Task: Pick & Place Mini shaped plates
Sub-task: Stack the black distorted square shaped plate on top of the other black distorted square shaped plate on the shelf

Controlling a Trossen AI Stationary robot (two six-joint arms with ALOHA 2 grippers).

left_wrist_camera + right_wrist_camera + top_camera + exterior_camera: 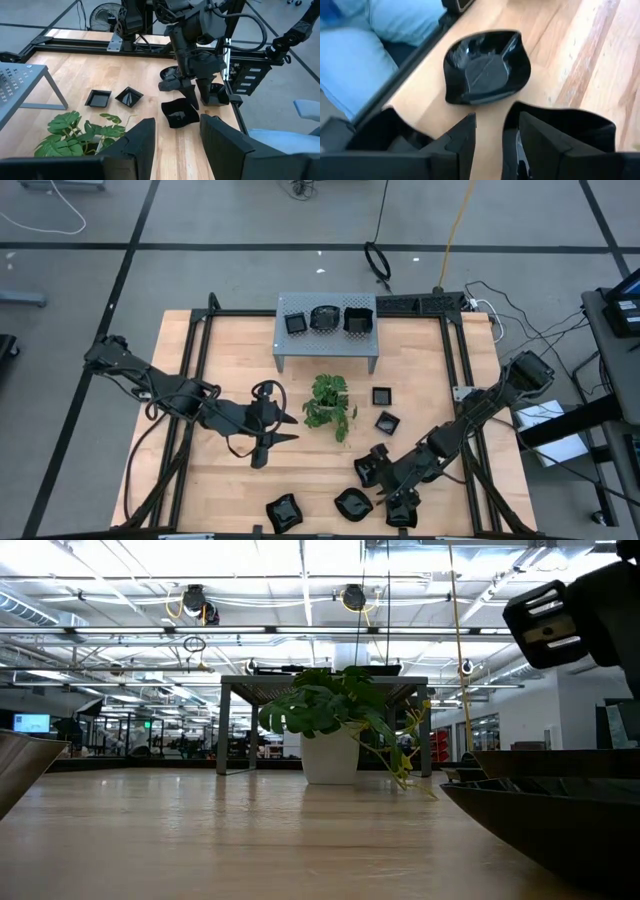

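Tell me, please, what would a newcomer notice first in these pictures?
Probably the green plant at the table's middle, in front of the grey shelf carrying three black plates. Next, the right gripper, open, low over more black plates near the front right edge, while the left gripper waits open beside the plant.

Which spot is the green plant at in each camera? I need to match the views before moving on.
High view: plant at table centre, just in front of the grey shelf.
Low view: plant mid-picture, in a white pot, the shelf behind it.
Left wrist view: plant in the lower left corner, below the shelf.
Right wrist view: not in it.
Shared landmark: the shelf.
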